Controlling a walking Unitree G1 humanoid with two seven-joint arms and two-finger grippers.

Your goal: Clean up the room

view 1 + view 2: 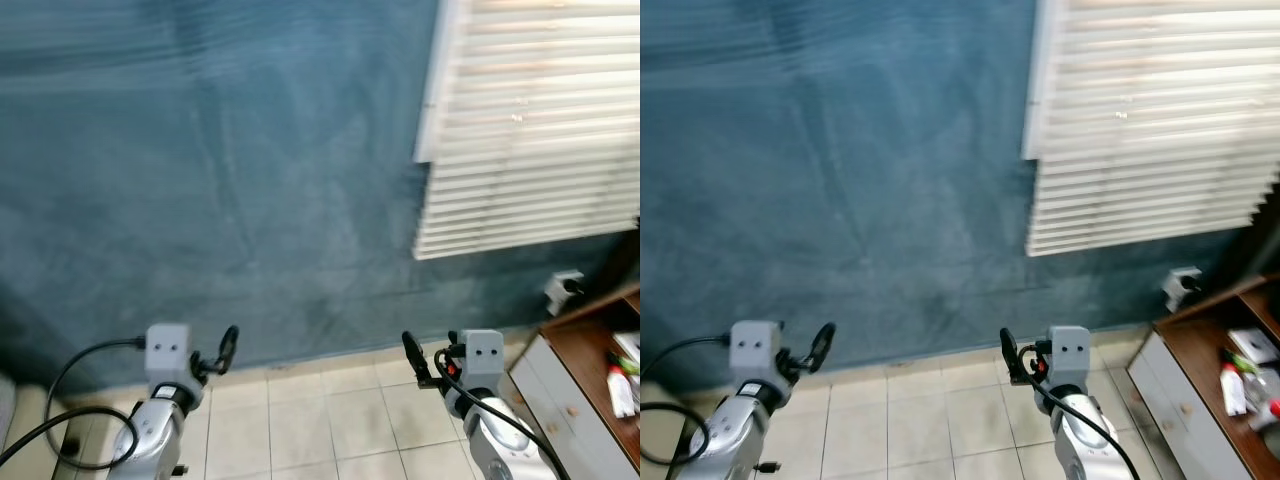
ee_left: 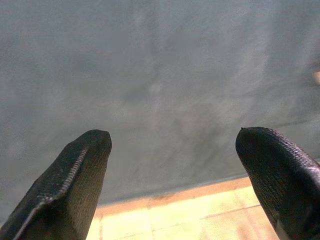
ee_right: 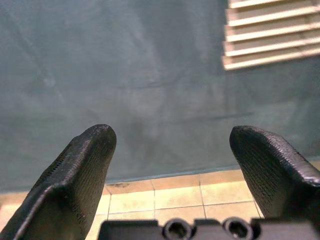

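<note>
Landmark: the blue wall (image 1: pixel 220 180); I place everything against it.
Heading: I have the robot facing the blue wall nearly square on, head tilted so the tiled floor (image 1: pixel 330 420) only shows as a strip at the wall's foot.
Left gripper (image 2: pixel 172 165): held up in front of the body, pointed at the wall's base, fingers spread wide with nothing between them. Reads as a carry posture, not a reach.
Right gripper (image 3: pixel 172 165): same posture, also aimed at the wall's foot, fingers wide apart and empty. Both arms level and forward, probably so the wrist cameras see ahead while I steer.
Window blind (image 1: pixel 530 130): white slats, hanging on the wall toward its right end, lowered.
Wall socket (image 1: pixel 562 288): low on the wall below the blind, something plugged in; detail too small to tell.
Cabinet (image 1: pixel 590 370): brown-topped with white fronts, standing against the wall's right end, at the frame edge.
Clutter: small items (image 1: pixel 620 380) lie on the cabinet top, red, green and white among them; I cannot name them. My judgement is that these are the nearest things to tidy.
Task stage: I judge it as searching; nothing in hand, no tidying target in front of either gripper.
Next move needs: a turn toward the cabinet, keeping the right arm off its corner.
</note>
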